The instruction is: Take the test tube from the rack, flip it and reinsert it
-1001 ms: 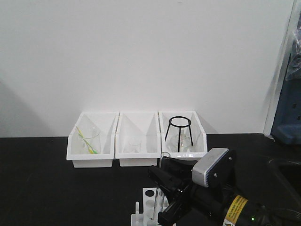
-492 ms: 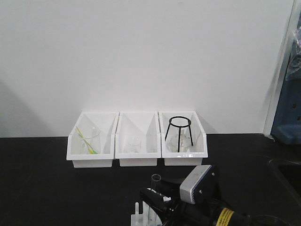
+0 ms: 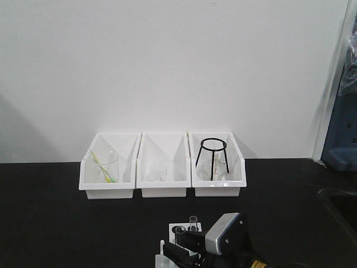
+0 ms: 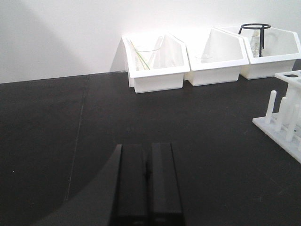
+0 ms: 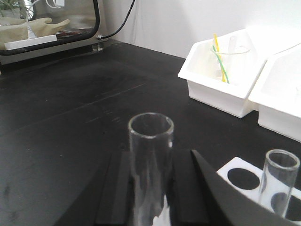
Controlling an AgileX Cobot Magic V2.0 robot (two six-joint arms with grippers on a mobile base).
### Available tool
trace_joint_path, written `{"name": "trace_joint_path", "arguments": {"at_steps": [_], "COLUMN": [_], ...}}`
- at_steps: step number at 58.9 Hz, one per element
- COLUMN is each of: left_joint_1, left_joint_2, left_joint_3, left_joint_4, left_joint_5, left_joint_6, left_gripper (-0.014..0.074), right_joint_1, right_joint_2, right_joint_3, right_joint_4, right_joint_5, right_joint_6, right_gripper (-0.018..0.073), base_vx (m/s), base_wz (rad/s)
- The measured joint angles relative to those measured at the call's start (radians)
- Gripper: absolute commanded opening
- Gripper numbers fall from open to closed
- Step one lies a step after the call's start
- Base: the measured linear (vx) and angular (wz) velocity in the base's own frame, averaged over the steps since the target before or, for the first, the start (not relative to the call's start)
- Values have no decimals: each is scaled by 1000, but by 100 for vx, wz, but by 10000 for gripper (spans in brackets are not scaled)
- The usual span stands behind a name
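My right gripper (image 3: 187, 247) is low at the front centre, shut on a clear glass test tube (image 3: 179, 230) that stands upright with its open rim up. In the right wrist view the tube (image 5: 150, 141) sits between both black fingers of the right gripper (image 5: 151, 162), touching each. The white rack (image 3: 163, 254) is right beside it. A second tube (image 5: 281, 179) stands in a hole of the rack (image 5: 235, 172). My left gripper (image 4: 146, 162) is shut and empty over bare black table, to the left of the rack (image 4: 287, 117).
Three white bins (image 3: 163, 176) stand in a row by the back wall. The left one holds a beaker with a yellow-green straw (image 3: 104, 166). The right one holds a black tripod (image 3: 212, 152). A blue object (image 3: 341, 139) stands at the far right.
My right gripper has come down and a little to the left with the tube, from above the rack to rack height. The tube's rim is now much lower.
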Motion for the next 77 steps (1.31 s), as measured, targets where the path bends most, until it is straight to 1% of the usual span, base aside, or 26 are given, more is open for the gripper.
{"name": "trace_joint_path", "arguments": {"at_steps": [6, 18, 23, 27, 31, 36, 41, 46, 49, 51, 52, 54, 59, 63, 68, 74, 77], "left_joint_1": [0, 0, 0, 0, 0, 0, 0, 0, 0, 0, 0, 0, 0, 0, 0, 0, 0], "left_joint_2": [0, 0, 0, 0, 0, 0, 0, 0, 0, 0, 0, 0, 0, 0, 0, 0, 0], "left_joint_3": [0, 0, 0, 0, 0, 0, 0, 0, 0, 0, 0, 0, 0, 0, 0, 0, 0], "left_joint_4": [0, 0, 0, 0, 0, 0, 0, 0, 0, 0, 0, 0, 0, 0, 0, 0, 0], "left_joint_5": [0, 0, 0, 0, 0, 0, 0, 0, 0, 0, 0, 0, 0, 0, 0, 0, 0], "left_joint_6": [0, 0, 0, 0, 0, 0, 0, 0, 0, 0, 0, 0, 0, 0, 0, 0, 0], "left_gripper": [-6, -6, -6, -6, -6, -6, -6, -6, -6, -6, -6, -6, -6, -6, -6, -6, -6], "right_joint_1": [0, 0, 0, 0, 0, 0, 0, 0, 0, 0, 0, 0, 0, 0, -1, -1, -1], "right_joint_2": [0, 0, -2, -18, -54, -121, -214, -317, -393, -443, -463, -505, -631, -747, -893, -1048, -1119], "right_joint_3": [0, 0, 0, 0, 0, 0, 0, 0, 2, 3, 5, 6, 9, 17, 64, 187, 250], "right_joint_4": [0, -3, 0, 6, 14, 17, 17, 16, 16, 16, 16, 16, 16, 20, 28, 35, 37], "right_joint_5": [-4, -43, -49, -43, -36, -11, 38, 128, 188, 236, 267, 321, 473, 633, 798, 911, 935], "right_joint_6": [0, 0, 0, 0, 0, 0, 2, 16, 27, 34, 38, 49, 98, 163, 218, 235, 236], "right_gripper": [162, 392, 472, 514, 522, 502, 428, 280, 158, 93, 45, -17, -16, -13, -11, -11, -11], "base_vx": [0, 0, 0, 0, 0, 0, 0, 0, 0, 0, 0, 0, 0, 0, 0, 0, 0], "base_wz": [0, 0, 0, 0, 0, 0, 0, 0, 0, 0, 0, 0, 0, 0, 0, 0, 0]}}
